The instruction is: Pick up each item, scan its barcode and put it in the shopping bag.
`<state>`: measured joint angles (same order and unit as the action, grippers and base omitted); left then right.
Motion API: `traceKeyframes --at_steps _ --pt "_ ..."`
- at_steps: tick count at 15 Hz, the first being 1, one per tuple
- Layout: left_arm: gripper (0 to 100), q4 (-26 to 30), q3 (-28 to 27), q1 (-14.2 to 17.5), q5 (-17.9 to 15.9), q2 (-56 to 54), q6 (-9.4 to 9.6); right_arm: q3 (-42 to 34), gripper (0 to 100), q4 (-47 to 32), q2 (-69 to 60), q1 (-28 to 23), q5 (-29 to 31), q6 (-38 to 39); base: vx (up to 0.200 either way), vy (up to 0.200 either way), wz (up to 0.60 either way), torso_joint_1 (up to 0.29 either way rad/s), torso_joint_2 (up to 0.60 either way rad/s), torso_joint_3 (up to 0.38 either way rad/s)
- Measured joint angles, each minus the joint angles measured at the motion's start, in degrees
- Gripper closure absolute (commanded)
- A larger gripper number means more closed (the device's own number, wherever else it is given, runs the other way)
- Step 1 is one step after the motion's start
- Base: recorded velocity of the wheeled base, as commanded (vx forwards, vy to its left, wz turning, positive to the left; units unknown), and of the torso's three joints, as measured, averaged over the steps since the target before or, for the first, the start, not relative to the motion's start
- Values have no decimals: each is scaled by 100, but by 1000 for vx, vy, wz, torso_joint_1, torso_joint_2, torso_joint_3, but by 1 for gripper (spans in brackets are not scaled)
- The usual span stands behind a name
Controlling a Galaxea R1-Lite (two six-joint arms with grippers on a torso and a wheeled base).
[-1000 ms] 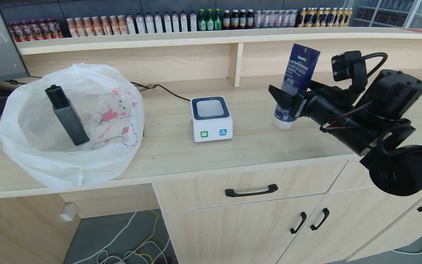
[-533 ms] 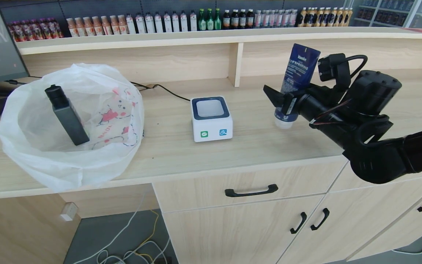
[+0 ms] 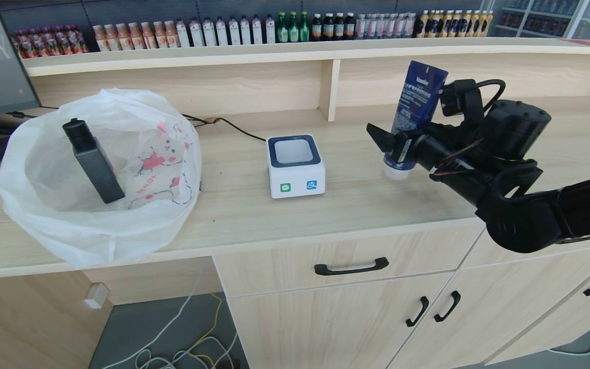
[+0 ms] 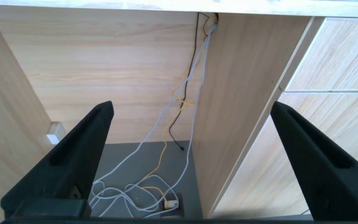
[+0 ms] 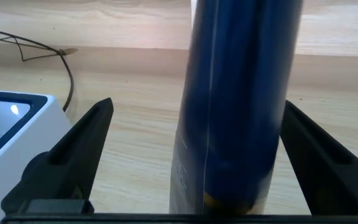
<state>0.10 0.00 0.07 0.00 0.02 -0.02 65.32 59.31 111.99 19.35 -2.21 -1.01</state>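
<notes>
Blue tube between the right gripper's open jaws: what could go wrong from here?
The blue tube stands tall on a small white cap; if one jaw of the right gripper touches first, it may topple.
Its body looks soft, so the grip could squash it or slip.
The scanner sits between it and the shopping bag; a low carry might hit it.

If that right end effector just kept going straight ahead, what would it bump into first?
The blue tube, standing cap-down on the counter. It sits between the open fingers of the right end effector, directly ahead; how near is hard to judge.
</notes>
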Motion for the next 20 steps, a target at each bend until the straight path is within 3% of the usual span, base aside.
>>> traceKeyframes --at_steps 8,9,20 --pt "0 0 0 0 0 0 -2 20 0 0 107 -39 2 -2 0 0 0 0 0 0" --pt "0 -2 0 0 0 0 -2 20 100 2 118 -61 2 -2 0 0 0 0 0 0" --pt "0 0 0 0 0 0 -2 37 100 0 118 -48 -6 0 0 0 0 0 0 0"
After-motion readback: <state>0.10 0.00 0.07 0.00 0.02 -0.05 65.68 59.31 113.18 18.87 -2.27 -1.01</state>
